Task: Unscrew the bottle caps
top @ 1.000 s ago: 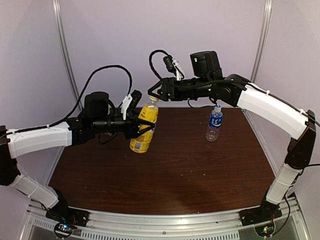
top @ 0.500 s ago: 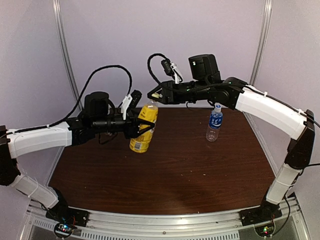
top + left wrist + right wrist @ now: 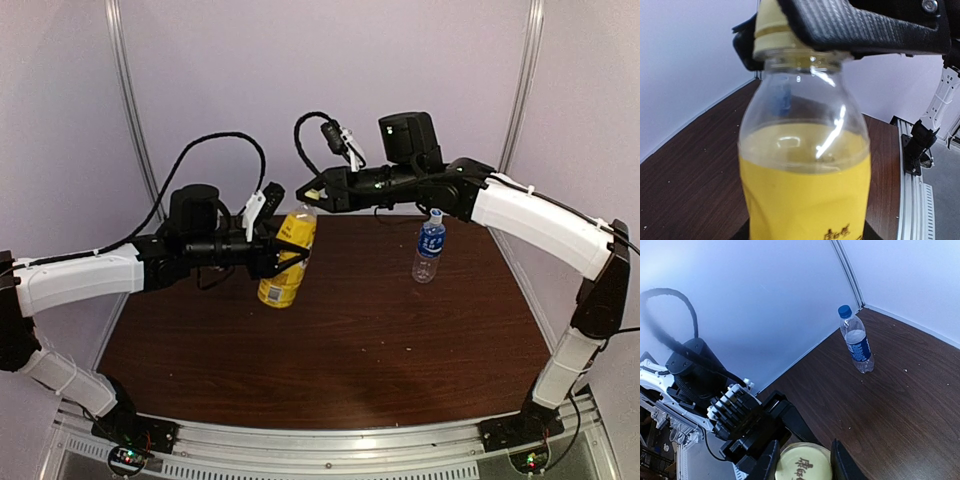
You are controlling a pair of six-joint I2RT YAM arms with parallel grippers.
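Note:
My left gripper [image 3: 290,250] is shut on the body of the yellow-orange bottle [image 3: 283,262] and holds it upright and slightly tilted, well above the table. In the left wrist view the bottle [image 3: 805,190] fills the frame. My right gripper [image 3: 308,195] reaches in from the right, shut on the bottle's yellow cap [image 3: 803,463], with one finger [image 3: 769,460] on each side. The cap also shows in the left wrist view [image 3: 771,30]. A clear bottle with a blue label [image 3: 429,246] and a blue cap [image 3: 435,213] stands alone at the back right.
The dark wooden table [image 3: 350,340] is closed in by pale walls at the back and sides. A metal rail [image 3: 330,440] runs along its near edge. In the right wrist view the clear bottle [image 3: 856,342] stands near the wall corner.
My right wrist has turned a little at the yellow cap and its cable loop has shifted left. The left arm and the yellow bottle have barely moved.

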